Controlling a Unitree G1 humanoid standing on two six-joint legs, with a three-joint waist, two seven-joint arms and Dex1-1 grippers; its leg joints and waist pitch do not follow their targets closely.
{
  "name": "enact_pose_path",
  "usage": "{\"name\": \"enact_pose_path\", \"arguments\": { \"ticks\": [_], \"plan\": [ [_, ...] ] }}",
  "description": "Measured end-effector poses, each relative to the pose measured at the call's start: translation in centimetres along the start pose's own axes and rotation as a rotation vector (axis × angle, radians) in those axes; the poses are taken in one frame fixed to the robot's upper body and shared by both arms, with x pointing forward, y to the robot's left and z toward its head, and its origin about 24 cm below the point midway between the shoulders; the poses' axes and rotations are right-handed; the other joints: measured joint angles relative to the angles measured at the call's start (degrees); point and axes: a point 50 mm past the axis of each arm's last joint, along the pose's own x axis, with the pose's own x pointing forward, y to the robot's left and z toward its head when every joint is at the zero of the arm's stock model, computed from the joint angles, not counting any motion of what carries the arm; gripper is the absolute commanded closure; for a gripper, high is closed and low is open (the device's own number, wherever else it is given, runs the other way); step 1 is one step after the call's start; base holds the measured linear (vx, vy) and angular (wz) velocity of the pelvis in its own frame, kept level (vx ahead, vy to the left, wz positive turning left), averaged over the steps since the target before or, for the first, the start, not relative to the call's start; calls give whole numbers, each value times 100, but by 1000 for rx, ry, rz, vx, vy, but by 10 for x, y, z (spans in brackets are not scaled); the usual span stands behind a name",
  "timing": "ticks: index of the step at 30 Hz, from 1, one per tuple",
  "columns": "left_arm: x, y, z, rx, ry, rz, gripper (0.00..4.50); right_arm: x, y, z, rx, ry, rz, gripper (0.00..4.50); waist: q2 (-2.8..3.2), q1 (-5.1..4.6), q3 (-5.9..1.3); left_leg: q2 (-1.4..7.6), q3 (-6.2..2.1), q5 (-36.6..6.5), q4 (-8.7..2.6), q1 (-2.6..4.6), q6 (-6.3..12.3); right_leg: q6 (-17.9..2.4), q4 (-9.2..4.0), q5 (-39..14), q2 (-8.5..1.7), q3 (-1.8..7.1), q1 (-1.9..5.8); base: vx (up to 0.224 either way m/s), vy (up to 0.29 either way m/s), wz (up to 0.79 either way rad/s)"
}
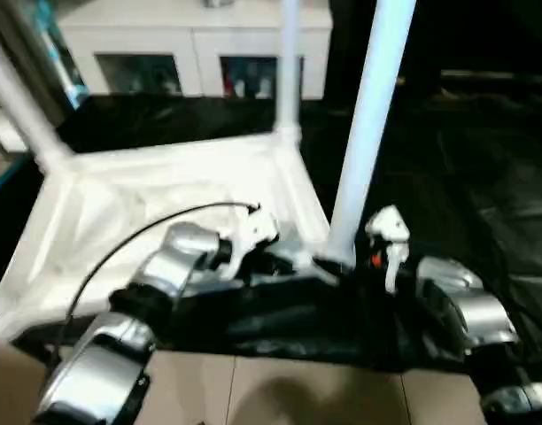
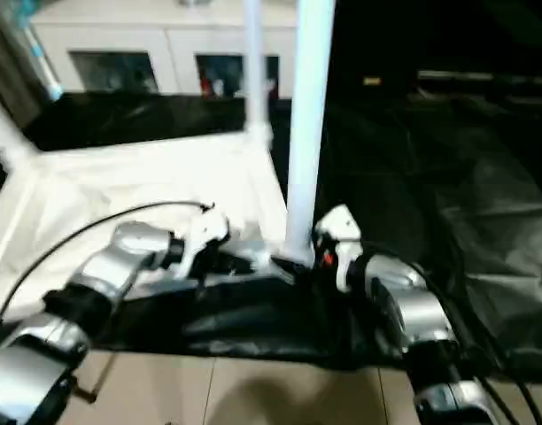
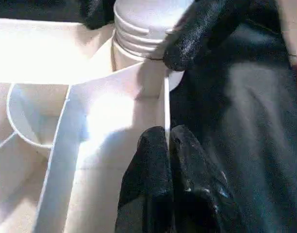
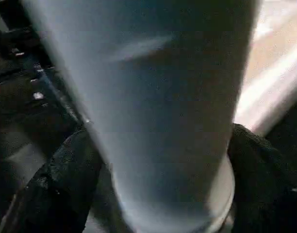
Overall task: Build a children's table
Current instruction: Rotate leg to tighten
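Note:
The white table top lies upside down on a black cloth. Two legs stand in its far sockets, one at the left and one at the right. A third leg rises from the near right corner socket. My right gripper is shut on the base of this third leg, with a black finger on each side of it. In the left wrist view its threaded end sits at the socket. My left gripper is shut on the thin rim wall beside that corner.
A white cabinet with glass-fronted compartments stands behind the table. The black cloth spreads wide to the right. Tan floor shows at the front. A black cable arcs over my left forearm.

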Motion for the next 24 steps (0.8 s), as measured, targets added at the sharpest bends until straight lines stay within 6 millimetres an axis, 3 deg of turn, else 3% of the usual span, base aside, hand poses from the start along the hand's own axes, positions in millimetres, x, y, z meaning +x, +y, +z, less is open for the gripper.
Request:
{"name": "enact_pose_path", "arguments": {
  "ticks": [2,13,19,24],
  "plan": [
    [-2,-4,-1,2,0,-32,450,-2,2,0,-8,13,43,65,-7,22,5,0,6,-13,9,-3,-22,-1,1,1,-2,7,0,0,0,0],
    [-6,-9,-3,0,14,-61,450,-2,11,-3,20,15,132,163,-13,25,8,10,7,-13,8,-2,-22,0,7,1,5,3,0,0,0,0],
    [6,2,2,-38,-12,94,450,10,-2,-3,69,-52,-125,176,-20,-45,6,4,7,-13,10,4,-23,-2,9,3,3,7,3,0,0,0],
    [36,15,17,-96,-37,268,450,24,-22,-1,160,-114,-464,176,-23,-94,7,-36,2,-13,13,5,-23,22,-1,-10,-6,21,8,0,0,0]
  ]
}}
